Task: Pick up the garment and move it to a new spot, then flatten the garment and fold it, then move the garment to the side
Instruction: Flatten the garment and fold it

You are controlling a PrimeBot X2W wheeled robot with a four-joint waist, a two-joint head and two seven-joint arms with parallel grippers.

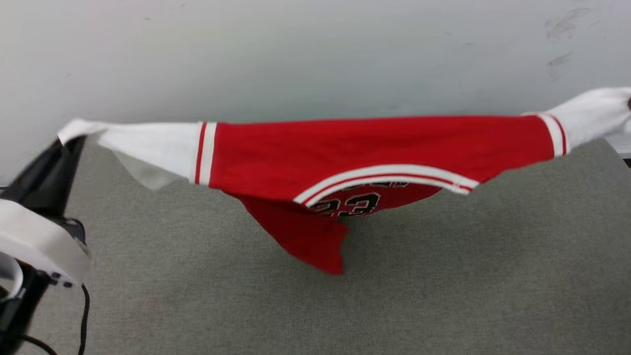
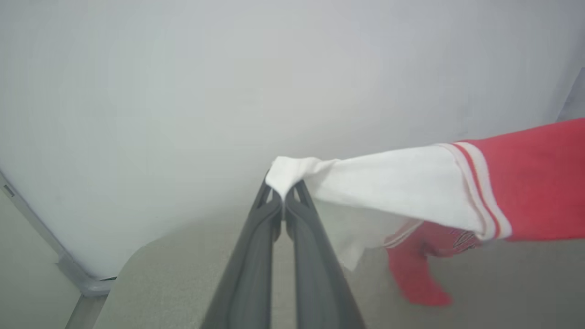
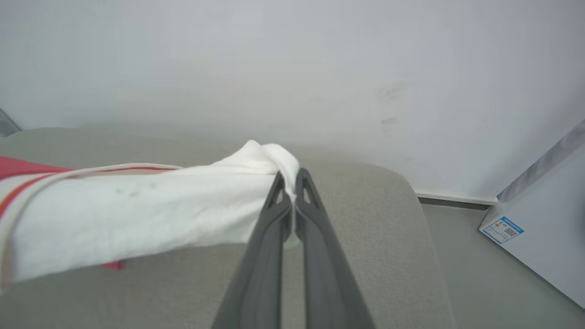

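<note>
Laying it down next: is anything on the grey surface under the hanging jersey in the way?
Nothing visible stands between the garment and the grey surface below it; left gripper and right gripper pinch its sleeves.

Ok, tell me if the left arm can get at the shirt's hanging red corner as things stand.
Probably not: the left gripper is shut on the white sleeve of the shirt, holding it up. It would have to let go first; otherwise the way to the red corner looks free.

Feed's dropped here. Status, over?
Left gripper shut on one sleeve, right gripper on other. Jersey stretched, hanging over table. Nothing blocking.
</note>
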